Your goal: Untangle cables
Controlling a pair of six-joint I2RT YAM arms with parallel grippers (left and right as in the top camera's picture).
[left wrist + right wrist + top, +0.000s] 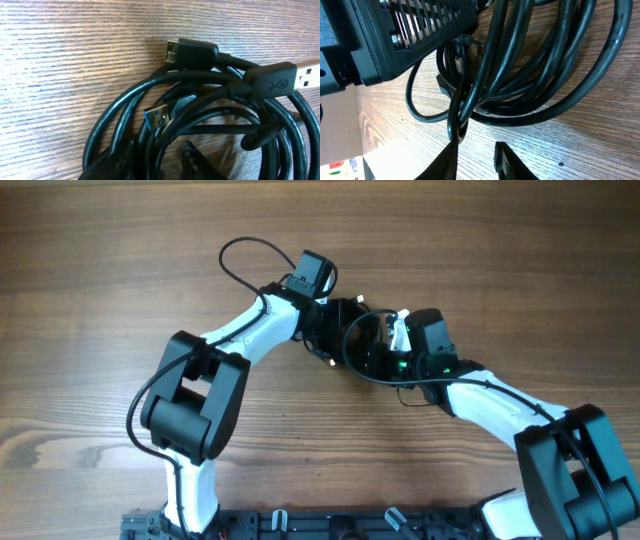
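The cables (pixel 362 345) are sitting bunched in the middle of the table (pixel 100 260), between both arms. Left gripper (pixel 156 150) is straddling some strands, but I can't tell if it's pinching. Right gripper (pixel 476 146) is right at the bundle, with one loop touching a finger. I'd be isolating one strand and pulling gently outward. The left arm's vented housing (pixel 410 35) is crowding things, and the plugs (pixel 192 52) look snag-prone.

Glossy black cables (pixel 200 77) on a matt wooden table (pixel 60 60)
The cables' sheathing looks like smooth, shiny plastic; the plug tips (pixel 171 51) are bare bright metal; the tabletop shows fine, dull brown grain.
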